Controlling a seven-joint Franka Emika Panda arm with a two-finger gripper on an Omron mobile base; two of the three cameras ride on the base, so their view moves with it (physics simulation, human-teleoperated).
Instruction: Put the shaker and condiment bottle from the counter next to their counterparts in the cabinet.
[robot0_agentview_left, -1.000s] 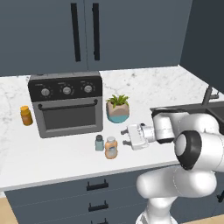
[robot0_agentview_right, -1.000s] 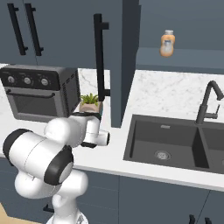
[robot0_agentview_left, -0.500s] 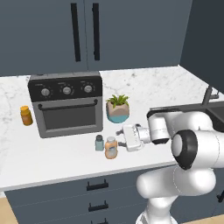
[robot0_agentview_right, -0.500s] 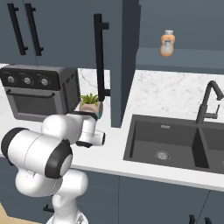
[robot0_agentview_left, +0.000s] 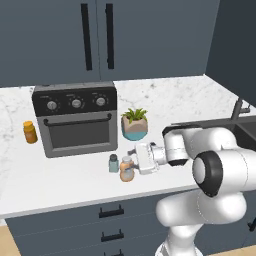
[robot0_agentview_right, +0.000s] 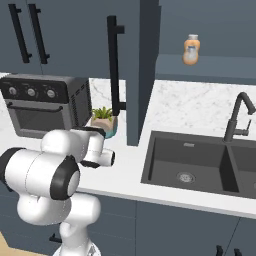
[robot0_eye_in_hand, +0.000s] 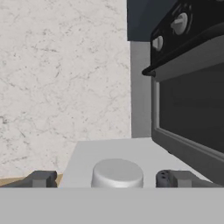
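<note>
- Hand view looks along the gripper (robot0_eye_in_hand: 105, 178), and its two dark fingertips (robot0_eye_in_hand: 41, 178) stand spread wide apart, pinching nothing.
- Between those tips sits a round pale cap; it is the top of the condiment bottle (robot0_eye_in_hand: 117, 173), and only the cap can be seen there.
- From the left base view, the gripper (robot0_agentview_left: 134, 161) reaches sideways, low over the counter (robot0_agentview_left: 60, 175), and the condiment bottle (robot0_agentview_left: 126, 169) stands right at its tips. Whether the tips touch the bottle cannot be told.
- The shaker (robot0_agentview_left: 114, 163) stands on the counter just beside the orange bottle, on the oven's side.
- A black toaster oven (robot0_agentview_left: 76, 119) sits behind them, its door closed, so the inside is hidden.
- A small pot with a green plant (robot0_agentview_left: 134, 123) stands next to the oven.
- A small orange jar (robot0_agentview_left: 30, 132) stands well apart, on the far side of the oven.
- The arm bends at the elbow and stretches flat across the counter's front.
- From the right base view, the cabinet (robot0_agentview_right: 200, 30) is open, and one orange bottle with a pale cap (robot0_agentview_right: 190, 49) stands on its shelf.
- The cabinet door (robot0_agentview_right: 132, 70) with a long black handle swings out and hides part of the counter.
- A dark sink (robot0_agentview_right: 192, 167) is empty, with a black tap (robot0_agentview_right: 236, 117) behind it.
- The white arm blocks the gripper in the right base view.
</note>
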